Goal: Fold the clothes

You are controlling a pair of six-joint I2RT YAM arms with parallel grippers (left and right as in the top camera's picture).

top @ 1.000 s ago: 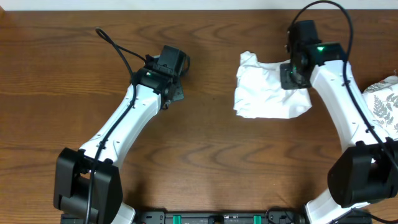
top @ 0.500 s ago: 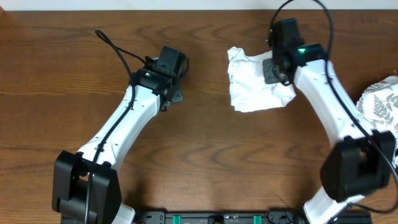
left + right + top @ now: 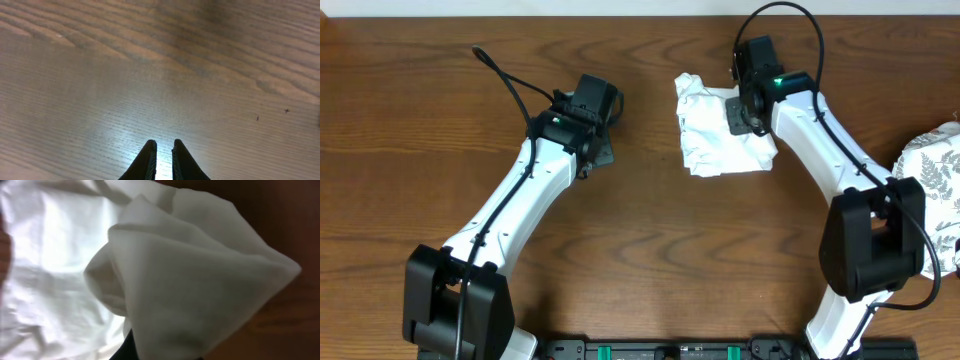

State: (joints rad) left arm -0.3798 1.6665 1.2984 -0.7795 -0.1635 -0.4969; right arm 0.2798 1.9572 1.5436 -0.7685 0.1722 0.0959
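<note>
Though overhead hides them, wrist view shows right jaws clamped on T-shirt [image 3: 200, 295] | left jaws together, empty

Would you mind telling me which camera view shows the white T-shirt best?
The overhead view: it shows nearly the whole bunched T-shirt lying on the table. The right wrist view is filled with close-up folds, with no outline. The left wrist view shows only bare wood.
</note>
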